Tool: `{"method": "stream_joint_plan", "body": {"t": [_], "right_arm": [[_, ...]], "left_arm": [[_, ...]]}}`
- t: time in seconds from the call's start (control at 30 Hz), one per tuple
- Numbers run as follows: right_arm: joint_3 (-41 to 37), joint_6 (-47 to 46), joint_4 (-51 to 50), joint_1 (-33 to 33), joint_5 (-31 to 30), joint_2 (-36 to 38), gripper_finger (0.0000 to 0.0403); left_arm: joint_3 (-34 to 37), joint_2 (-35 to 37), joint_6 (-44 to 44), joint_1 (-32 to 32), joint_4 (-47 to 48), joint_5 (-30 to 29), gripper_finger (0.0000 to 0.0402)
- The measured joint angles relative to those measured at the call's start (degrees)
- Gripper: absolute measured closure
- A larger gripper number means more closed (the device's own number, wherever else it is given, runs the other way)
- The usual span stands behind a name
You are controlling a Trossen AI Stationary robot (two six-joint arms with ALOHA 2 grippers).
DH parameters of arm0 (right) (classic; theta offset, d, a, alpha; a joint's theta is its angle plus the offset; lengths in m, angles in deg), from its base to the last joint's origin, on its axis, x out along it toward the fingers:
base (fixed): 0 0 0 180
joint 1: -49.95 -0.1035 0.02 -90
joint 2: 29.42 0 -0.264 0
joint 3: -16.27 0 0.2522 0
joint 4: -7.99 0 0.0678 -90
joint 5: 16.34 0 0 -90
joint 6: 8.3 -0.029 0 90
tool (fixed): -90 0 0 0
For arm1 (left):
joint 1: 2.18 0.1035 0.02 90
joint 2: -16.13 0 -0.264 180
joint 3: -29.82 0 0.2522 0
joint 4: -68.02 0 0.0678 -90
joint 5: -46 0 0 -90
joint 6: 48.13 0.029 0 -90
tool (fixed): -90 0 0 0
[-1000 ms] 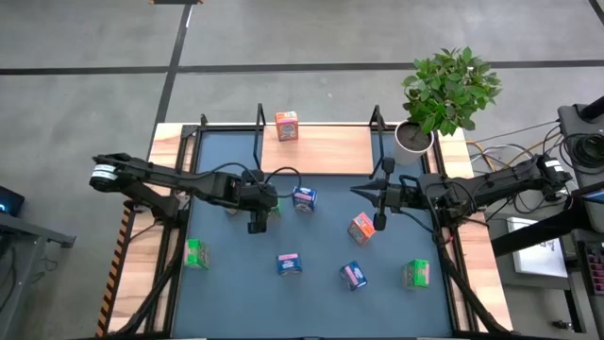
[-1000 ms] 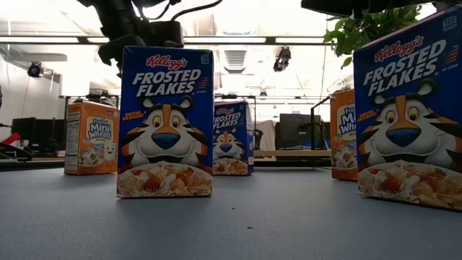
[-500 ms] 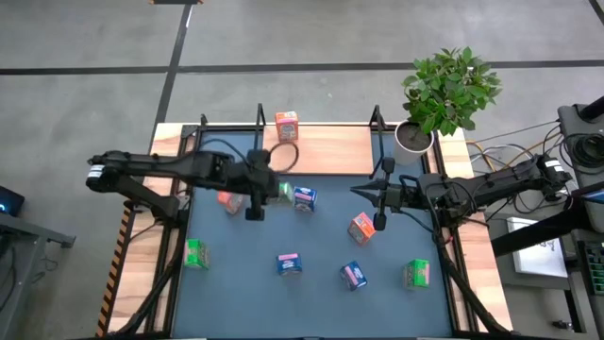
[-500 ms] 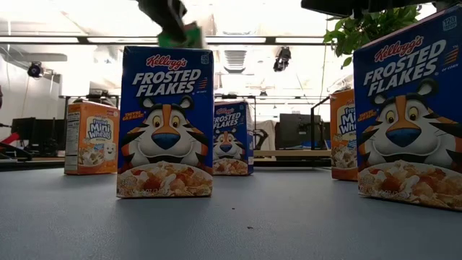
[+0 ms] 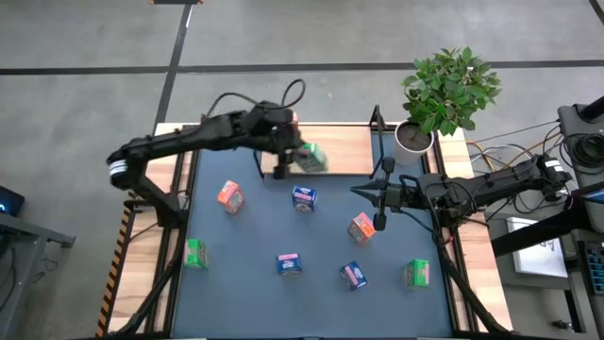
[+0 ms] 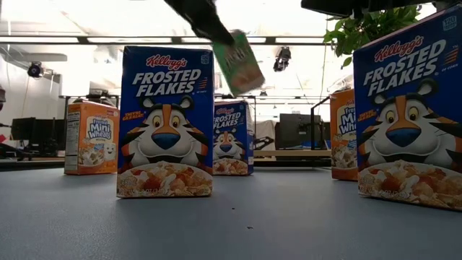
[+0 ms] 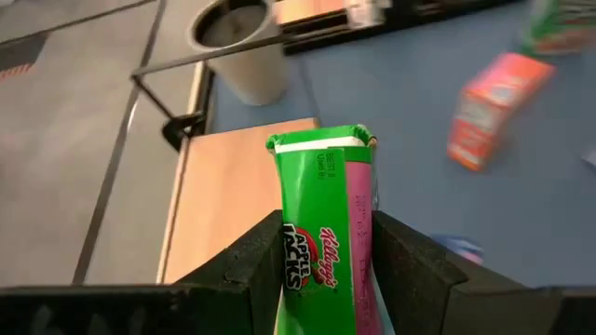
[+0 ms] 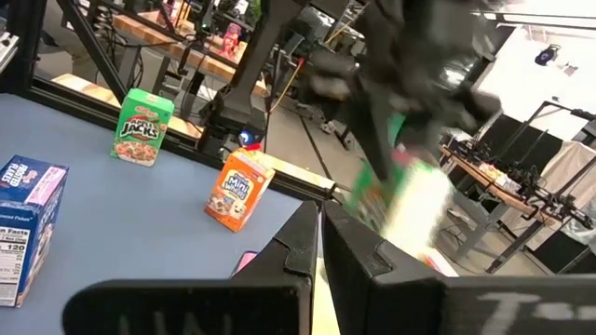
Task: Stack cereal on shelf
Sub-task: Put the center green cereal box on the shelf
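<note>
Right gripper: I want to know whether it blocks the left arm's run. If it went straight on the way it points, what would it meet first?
Probably nothing nearby: the shut right gripper points across the table, passing above the blue box; heights unclear.

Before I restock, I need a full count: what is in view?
Small green cereal boxes: three, green; two on the table's near side, one held above the shelf.
Small blue cereal boxes: three, blue; mid-table and near side.
Small orange cereal boxes: two plain, orange; on the table; a third barely shows on the shelf.
Light-wood shelf with black posts: one; far edge.
Potted plant: one, green; far right corner.
Blue-grey table: one.
Left gripper: shut on a green box.
Right gripper: shut, empty, right of centre.
</note>
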Motion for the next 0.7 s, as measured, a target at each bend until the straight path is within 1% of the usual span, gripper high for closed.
{"method": "stream_joint_plan", "body": {"t": [0.1,0.27,0.37,0.57,0.7], "right_arm": [[0.0,0.0,-0.1,0.0,0.0,0.0,0.0392],[0.0,0.0,-0.5,0.0,0.0,0.0,0.0392],[0.0,0.0,-0.5,0.0,0.0,0.0,0.0392],[0.0,0.0,-0.5,0.0,0.0,0.0,0.0392],[0.0,0.0,-0.5,0.0,0.0,0.0,0.0392]], "left_arm": [[0.0,-4.8,-1.1,2.2,-4.4,-0.4,0.0267],[0.0,-9.6,-1.6,4.4,-6.6,-4.4,0.0267],[0.0,-10.8,-2.0,5.3,-6.8,-4.6,0.0267],[0.0,-11.9,-3.2,5.4,-9.6,-8.2,0.0267],[0.0,-13.0,-3.5,5.4,-10.6,-8.6,0.0267]]}}
